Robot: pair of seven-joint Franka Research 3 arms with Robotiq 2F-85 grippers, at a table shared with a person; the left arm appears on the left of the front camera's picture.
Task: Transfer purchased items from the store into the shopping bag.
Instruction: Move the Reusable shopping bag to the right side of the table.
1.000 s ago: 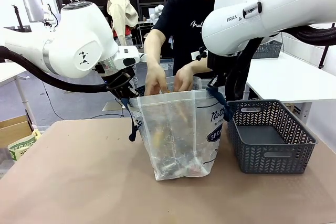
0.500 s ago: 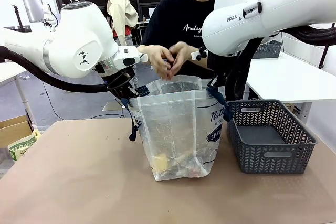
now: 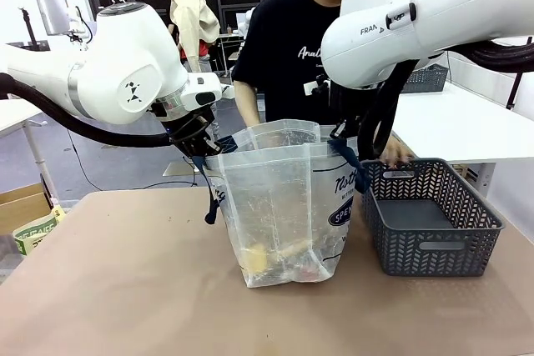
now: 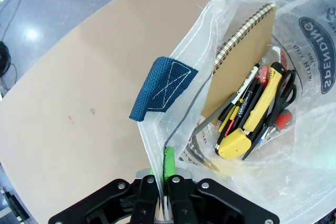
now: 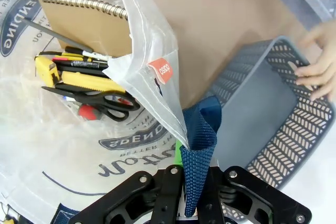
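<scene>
Plainly, left fingers (image 4: pixel 169 163) and right fingers (image 5: pixel 169 186) pinch the "SPENDING" shopping bag (image 3: pixel 279 198).

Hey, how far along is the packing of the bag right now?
Mostly done: notebook, yellow cutter and scissors lie in the bag; the basket looks bare inside. In hand: the left gripper and right gripper pinch the bag's rim open, and a person's hand rests on the basket. Left: probably only letting go.
</scene>
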